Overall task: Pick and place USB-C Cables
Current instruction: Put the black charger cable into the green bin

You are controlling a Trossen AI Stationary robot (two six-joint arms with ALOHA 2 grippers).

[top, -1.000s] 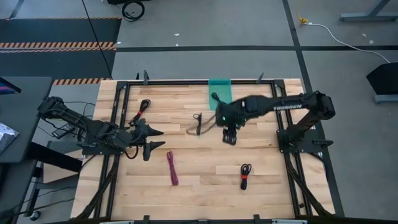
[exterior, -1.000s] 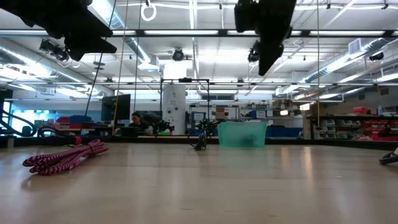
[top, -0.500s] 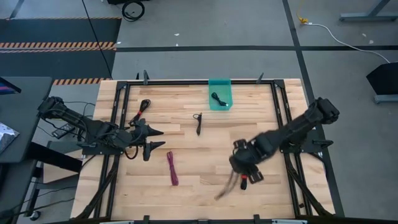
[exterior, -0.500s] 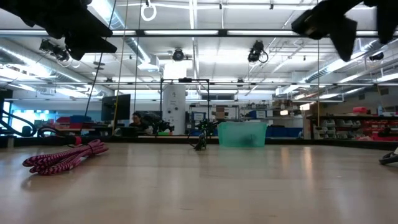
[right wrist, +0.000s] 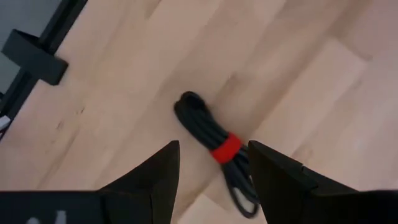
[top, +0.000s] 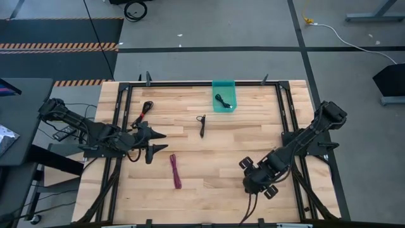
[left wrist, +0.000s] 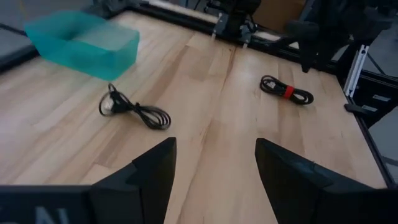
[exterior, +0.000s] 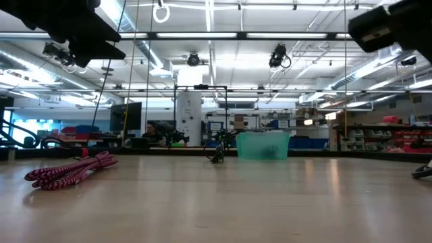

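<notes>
My right gripper hovers open over a black USB-C cable with a red tie, near the table's near right part; in the right wrist view its fingers stand on either side of the cable, above it. My left gripper waits open at the table's left. A purple-magenta cable lies near the middle, toward the near edge. A thin black cable lies at the centre. A black cable with a red tie lies far left. Another black cable rests inside the teal bin.
The teal bin stands at the table's far edge, in the middle. Black frame rails run along the table's left, right and far sides. Bare wood lies between the purple cable and my right gripper. A person sits far off in the room.
My right gripper has swung from beside the teal bin toward the table's near right part and now hangs over the red-tied black cable. My left arm has kept still. No cable on the table has moved.
</notes>
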